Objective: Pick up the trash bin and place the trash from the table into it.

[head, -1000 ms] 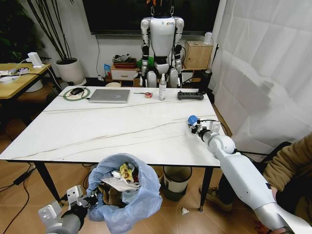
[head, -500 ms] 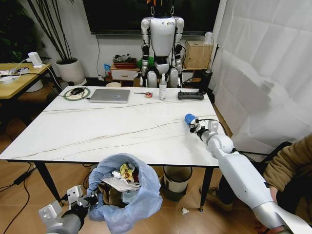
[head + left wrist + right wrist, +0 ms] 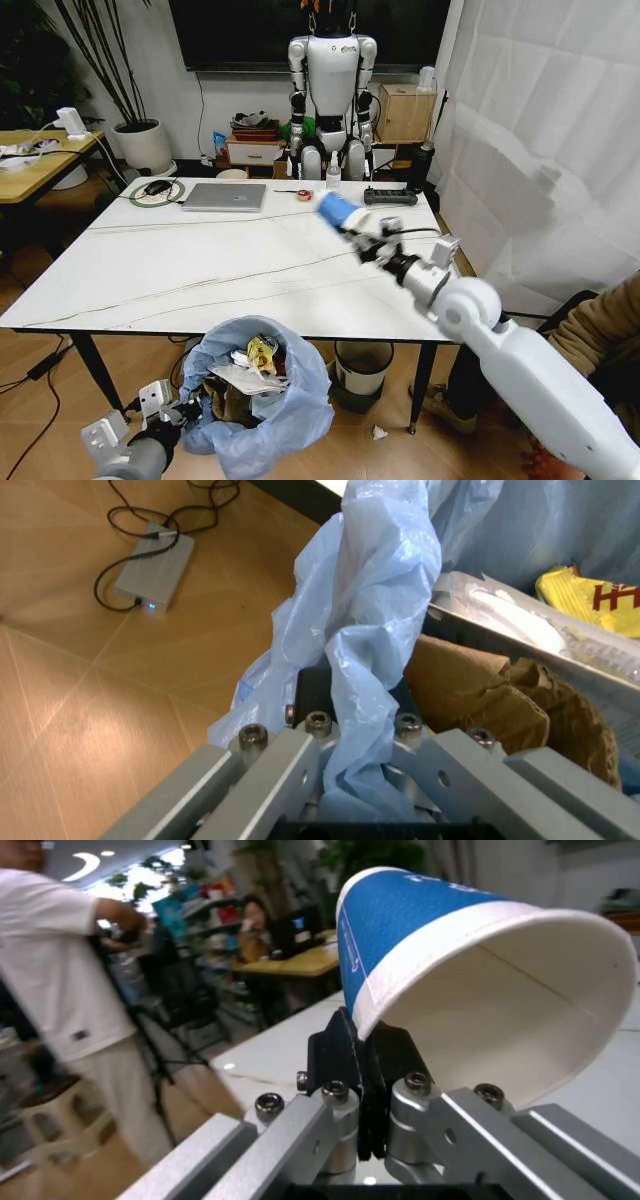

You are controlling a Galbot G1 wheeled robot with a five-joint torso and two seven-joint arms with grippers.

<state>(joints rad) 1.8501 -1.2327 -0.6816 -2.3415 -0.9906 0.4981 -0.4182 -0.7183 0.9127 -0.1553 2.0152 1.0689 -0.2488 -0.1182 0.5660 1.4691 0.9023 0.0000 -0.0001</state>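
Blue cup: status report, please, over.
Right gripper shut on blue cup, lifted above table. Left gripper shut on trash bin liner, below table edge. Nothing blocking.

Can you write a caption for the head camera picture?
Right claw lifts the blue paper cup above the table; left claw holds the trash bin.
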